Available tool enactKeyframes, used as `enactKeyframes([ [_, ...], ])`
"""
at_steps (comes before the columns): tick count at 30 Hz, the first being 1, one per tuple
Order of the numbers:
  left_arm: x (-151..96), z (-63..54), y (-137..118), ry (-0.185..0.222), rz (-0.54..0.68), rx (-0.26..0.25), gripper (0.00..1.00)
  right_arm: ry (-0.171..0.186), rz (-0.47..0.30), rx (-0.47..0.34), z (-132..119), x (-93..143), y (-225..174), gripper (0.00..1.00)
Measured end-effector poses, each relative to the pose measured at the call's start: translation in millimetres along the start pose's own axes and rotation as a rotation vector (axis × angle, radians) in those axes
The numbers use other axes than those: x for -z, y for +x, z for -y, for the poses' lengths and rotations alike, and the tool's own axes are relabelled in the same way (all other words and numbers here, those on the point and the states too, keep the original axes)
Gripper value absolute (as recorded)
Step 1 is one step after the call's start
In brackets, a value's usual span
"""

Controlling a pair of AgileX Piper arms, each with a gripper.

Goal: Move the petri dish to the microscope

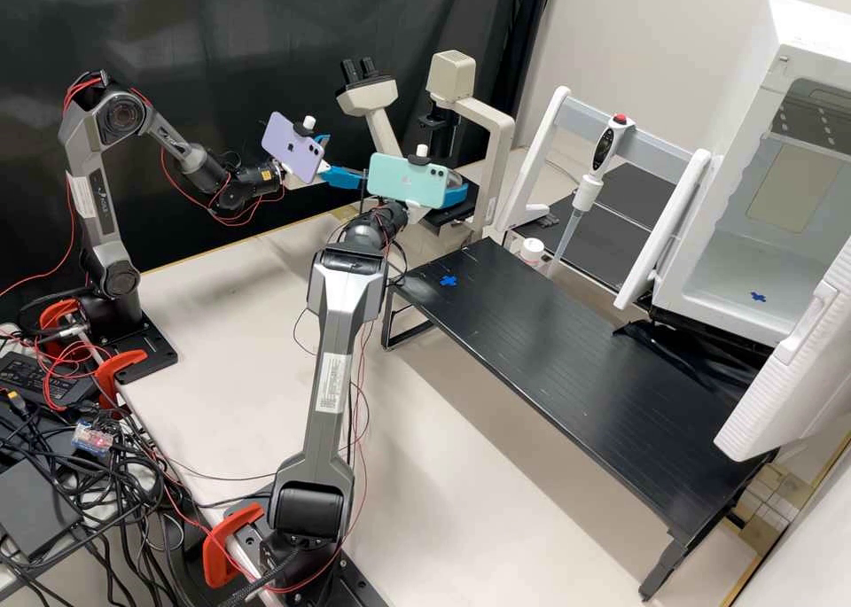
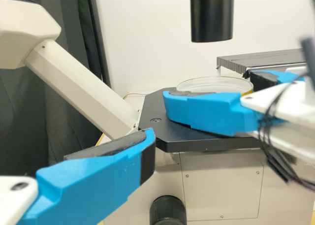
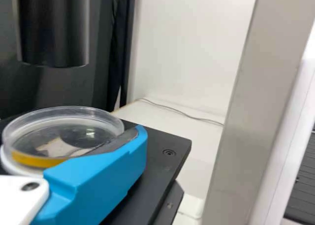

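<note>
Open around petri dish (image 3: pixel 61 129): right hand (image 1: pixel 456 194), labelled arm (image 1: pixel 331 381)

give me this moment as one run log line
petri dish: at microscope stage | right gripper: open around dish | left gripper: open | release: done

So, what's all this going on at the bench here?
The robot's right gripper has a clear, shallow dish between its blue fingers, right at the microscope, over its black platform. I can't tell whether the dish is already resting there. The left gripper is close by, open and holding nothing.
</note>
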Motion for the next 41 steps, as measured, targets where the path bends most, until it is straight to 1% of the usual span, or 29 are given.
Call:
enactKeyframes([
  [2,0.0,0.0,0.0,0.0,0.0,0.0,1.0,0.014,-0.005,0.007,-0.9,-0.5,-4.5,1.0],
  [6,0.0,0.0,0.0,0.0,0.0,0.0,1.0,0.025,-0.04,0.029,-6.9,-3.2,-24.1,1.0],
  [10,0.0,0.0,0.0,0.0,0.0,0.0,1.0,0.025,-0.074,0.021,-16.4,-3.1,-43.4,1.0],
  [12,0.0,0.0,0.0,0.0,0.0,0.0,1.0,0.025,-0.1,0.017,-19.9,-8.5,-63.5,1.0],
  [13,0.0,0.0,0.0,0.0,0.0,0.0,1.0,0.027,-0.1,0.022,-18.2,-12.8,-69.1,1.0],
  [14,0.0,0.0,0.0,0.0,0.0,0.0,1.0,0.048,-0.114,0.019,-22.2,-15.4,-85.4,1.0],
  [15,0.0,0.0,0.0,0.0,0.0,0.0,1.0,0.058,-0.113,0.022,-21.1,-18.1,-90.3,1.0],
  [17,0.0,0.0,0.0,0.0,0.0,0.0,1.0,0.088,-0.131,0.001,-26.3,-21.1,-106.1,1.0],
  [18,0.0,0.0,0.0,0.0,0.0,0.0,1.0,0.093,-0.161,-0.019,-30.7,-22.1,-117.4,1.0],
  [19,0.0,0.0,0.0,0.0,0.0,0.0,1.0,0.087,-0.17,-0.021,-31.7,-24.6,-124.9,1.0],
  [21,0.0,0.0,0.0,0.0,0.0,0.0,1.0,0.095,-0.211,-0.06,-39.8,-36.8,-154.3,1.0],
  [23,0.0,0.0,0.0,0.0,0.0,0.0,1.0,0.108,-0.245,-0.103,-49.4,-39.1,-169.2,1.0],
  [25,0.0,0.0,0.0,0.0,0.0,0.0,1.0,0.123,-0.283,-0.171,-61.0,-46.1,-185.3,1.0],
  [27,0.0,0.0,0.0,0.0,0.0,0.0,1.0,0.107,-0.3,-0.225,-70.6,-60.1,-204.4,1.0],
  [30,0.0,0.0,0.0,0.0,0.0,0.0,1.0,0.102,-0.263,-0.295,-82.9,-83.0,-228.2,1.0],
  [33,0.0,0.0,0.0,0.0,0.0,0.0,1.0,0.113,-0.193,-0.341,-91.0,-103.3,-244.8,1.0],
  [36,0.0,0.0,0.0,0.0,0.0,0.0,1.0,0.108,-0.121,-0.375,-98.2,-125.0,-255.7,1.0],
  [38,0.0,0.0,0.0,0.0,0.0,0.0,1.0,0.117,-0.087,-0.38,-99.7,-135.8,-259.5,1.0],
  [41,0.0,0.0,0.0,0.0,0.0,0.0,1.0,0.143,-0.044,-0.398,-103.5,-149.8,-263.6,1.0],
])
